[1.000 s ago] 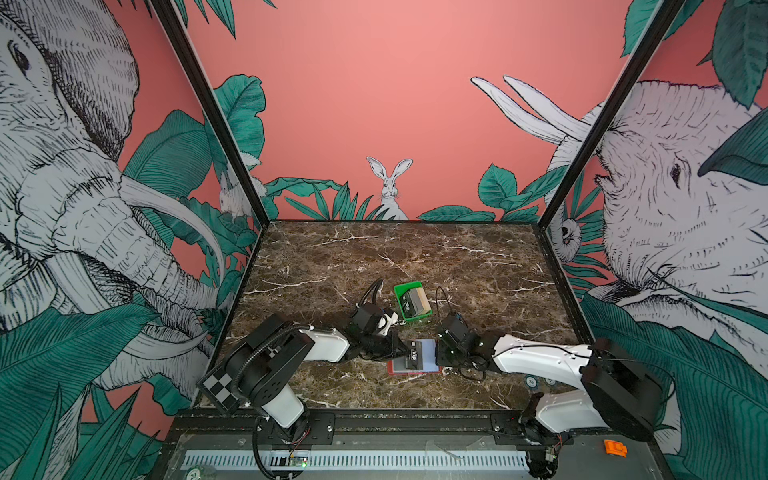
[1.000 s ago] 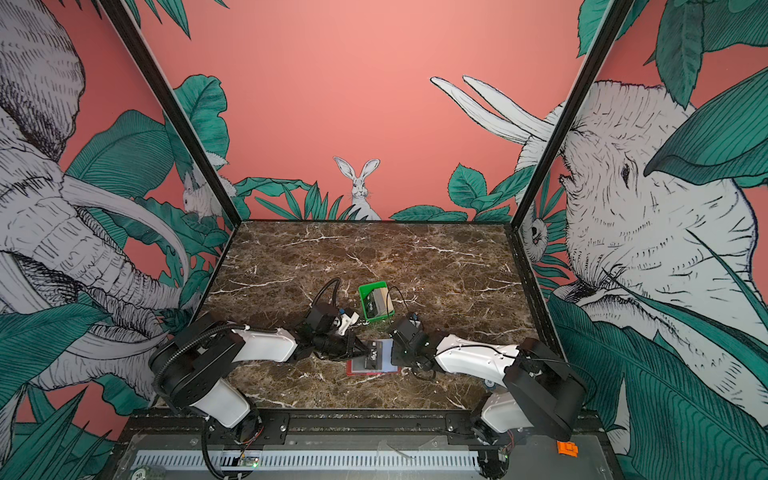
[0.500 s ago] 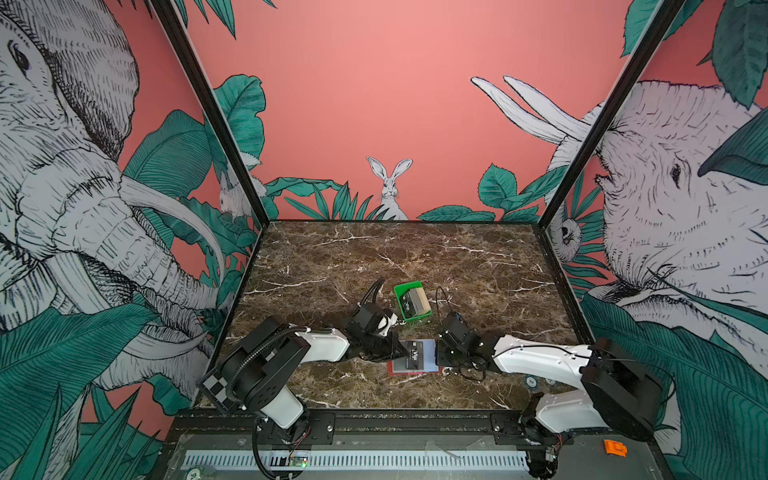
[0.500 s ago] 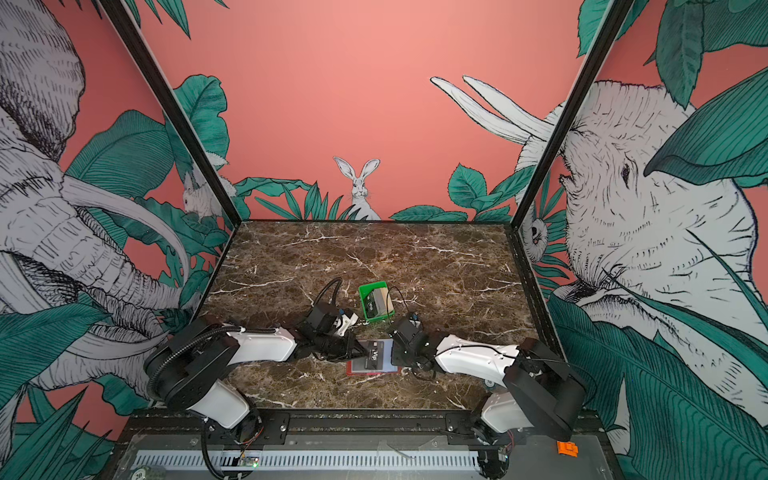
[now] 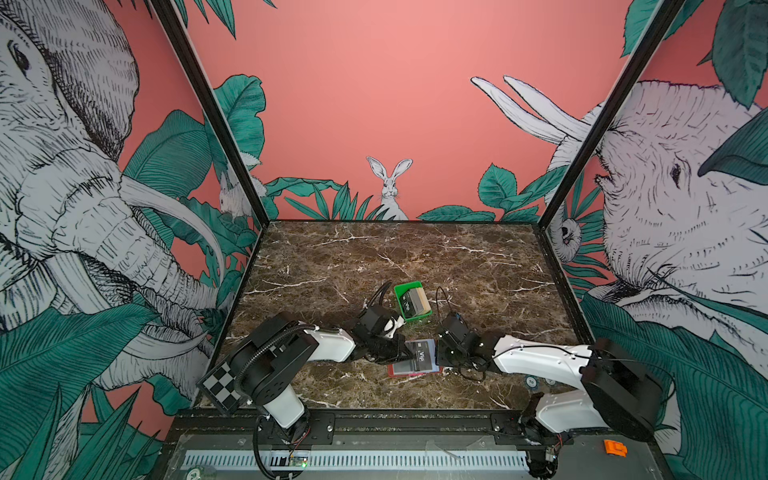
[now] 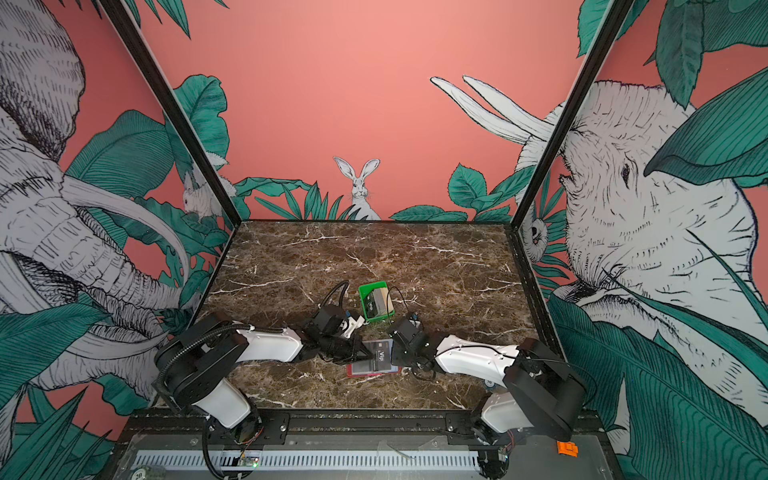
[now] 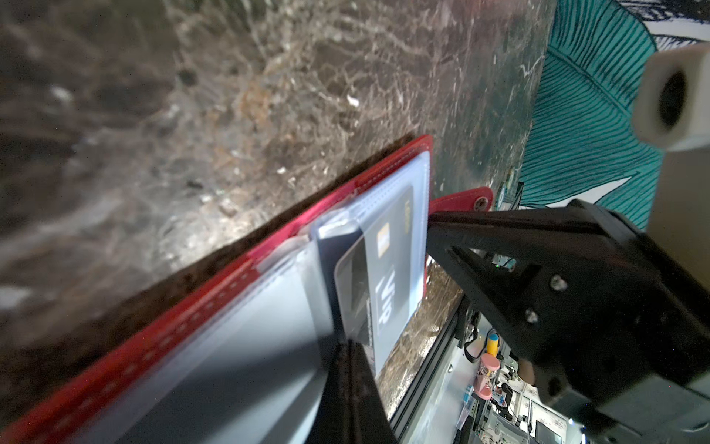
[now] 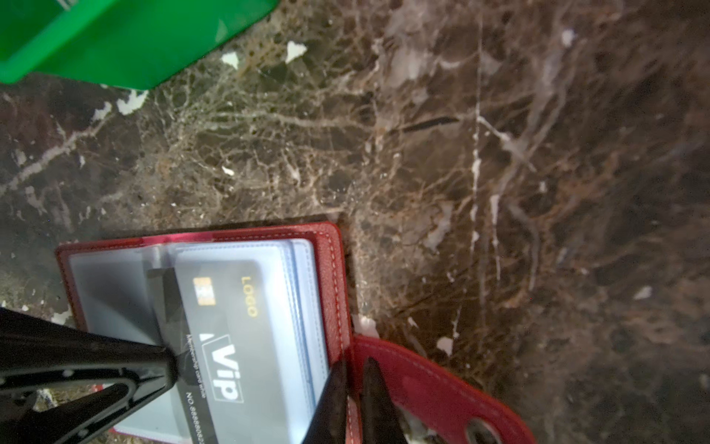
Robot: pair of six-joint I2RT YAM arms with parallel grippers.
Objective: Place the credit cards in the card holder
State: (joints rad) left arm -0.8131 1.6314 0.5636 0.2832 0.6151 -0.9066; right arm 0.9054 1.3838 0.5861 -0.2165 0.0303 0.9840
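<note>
Pinching the exposed edge of the dark grey plastic VIP card (image 7: 388, 284), left gripper (image 7: 351, 348) is clenched on it, low centre of the left wrist frame. Card sits partway into a pale blue pocket of the red leather-look folding card holder (image 8: 334, 265), printed side up. Holder lies open flat on the brown marble table (image 8: 499, 153), low centre in both top views. Right gripper (image 8: 353, 371) is clamped on the holder's red cover edge beside the snap tab (image 8: 426, 384), lower middle of the right wrist frame.

Risks, my read:
- Card looks slightly skewed to the pocket, so a push could jam a corner on the plastic lip or buckle the sleeve.
- Thin slick card could slip out of the pinch.
- If the right clamp slides off the cover, the holder would skate across the marble with the card.
- Both sets of fingertips work close together over the holder, so a clash is possible.

Further back, upper left of the right wrist frame, green plastic tray (image 8: 134, 42) holds spare cards (image 5: 413, 301).
</note>
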